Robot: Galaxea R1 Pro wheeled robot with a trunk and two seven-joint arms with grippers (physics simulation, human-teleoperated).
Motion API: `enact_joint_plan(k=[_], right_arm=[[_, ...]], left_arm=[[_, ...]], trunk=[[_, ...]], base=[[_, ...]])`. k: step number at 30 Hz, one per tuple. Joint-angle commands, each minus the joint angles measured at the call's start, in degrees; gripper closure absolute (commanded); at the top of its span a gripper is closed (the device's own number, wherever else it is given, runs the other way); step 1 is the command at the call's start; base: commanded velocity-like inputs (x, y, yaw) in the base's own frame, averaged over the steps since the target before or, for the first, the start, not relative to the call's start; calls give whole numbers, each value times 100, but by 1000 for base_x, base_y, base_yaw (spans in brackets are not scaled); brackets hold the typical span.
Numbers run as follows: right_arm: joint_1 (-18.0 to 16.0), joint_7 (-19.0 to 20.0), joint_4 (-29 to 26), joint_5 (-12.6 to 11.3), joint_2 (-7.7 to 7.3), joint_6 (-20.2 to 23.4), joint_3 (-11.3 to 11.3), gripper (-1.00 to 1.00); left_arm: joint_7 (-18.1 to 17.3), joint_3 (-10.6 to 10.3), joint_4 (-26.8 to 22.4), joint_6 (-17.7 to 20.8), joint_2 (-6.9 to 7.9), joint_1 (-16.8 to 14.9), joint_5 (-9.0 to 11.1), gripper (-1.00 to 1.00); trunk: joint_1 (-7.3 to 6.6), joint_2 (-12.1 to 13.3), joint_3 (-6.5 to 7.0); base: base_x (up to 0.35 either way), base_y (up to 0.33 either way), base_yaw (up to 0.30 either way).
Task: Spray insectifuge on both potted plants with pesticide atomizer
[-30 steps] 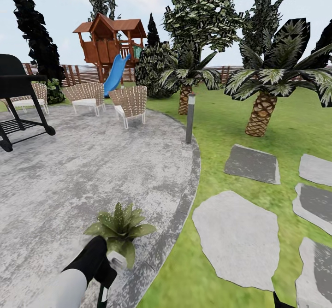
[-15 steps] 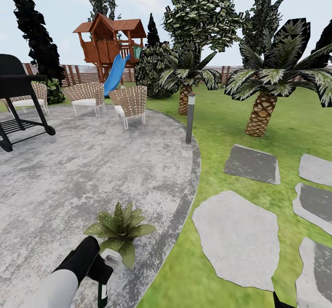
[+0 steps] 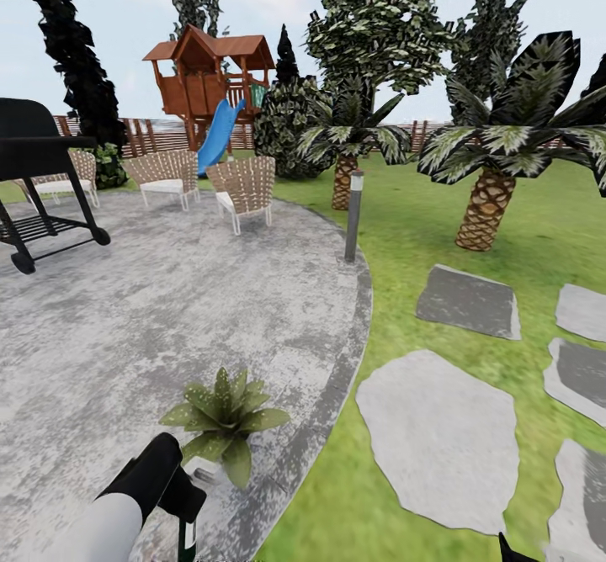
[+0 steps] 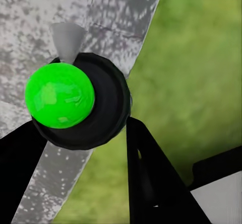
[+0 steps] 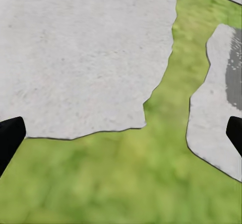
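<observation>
Head view: I see my left gripper (image 3: 187, 503) at the lower left of the frame, clenched on the pesticide atomizer (image 3: 188, 528), whose dark bottle with a green mark hangs below the fingers at the bottom edge. Its pale spray head sits just beside the potted plant (image 3: 224, 417), a speckled green rosette standing on the round grey patio (image 3: 168, 310) near the paved rim. To the right of the patio lies the lawn (image 3: 404, 242) with grey stepping slabs (image 3: 438, 440). A tall grey post (image 3: 353, 215) stands at the patio edge, wicker chairs (image 3: 244, 190) and a black grill (image 3: 38, 179) sit at the upper left, and palms (image 3: 497, 167) rise at the upper right.

Left wrist view: the atomizer fills the centre left (seen end-on), a round dark body with a bright green disc, held between both dark fingers (image 4: 151, 183); patio and grass lie behind it.

Right wrist view: my right gripper (image 5: 121, 133) is released, its fingertips wide apart at the lower frame edges, over grass and slabs.
</observation>
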Motion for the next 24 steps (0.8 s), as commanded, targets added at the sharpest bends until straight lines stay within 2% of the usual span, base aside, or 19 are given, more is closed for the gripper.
enact_joint_plan(k=[1,4,11,17,24], right_arm=[[-10,47,-2,30,1,-28,-48,-100],[-12,47,-5,30,1,-28,-49,-100],[-10,47,-2,33,1,-28,-40,-100],[-11,47,-3,37,1,-28,-40,-100],[-11,47,7,35,6,-28,-37,-100]], left_arm=[[-41,33,-2,8,-5,-2,-56,100],[-41,29,3,1,-10,5,-51,100],[0,14,2,-12,-64,63,-56,100],[685,2,227,-13,-162,69,-49,100],[782,6,269,-21,-222,69,-46,100]], trunk=[[-1,-3,-5],[-1,-3,-5],[-1,-3,-5],[-1,-3,-5],[-1,-3,-5]], base=[[0,0,260],[0,0,189],[1,-1,16],[107,-180,0],[143,-241,0]])
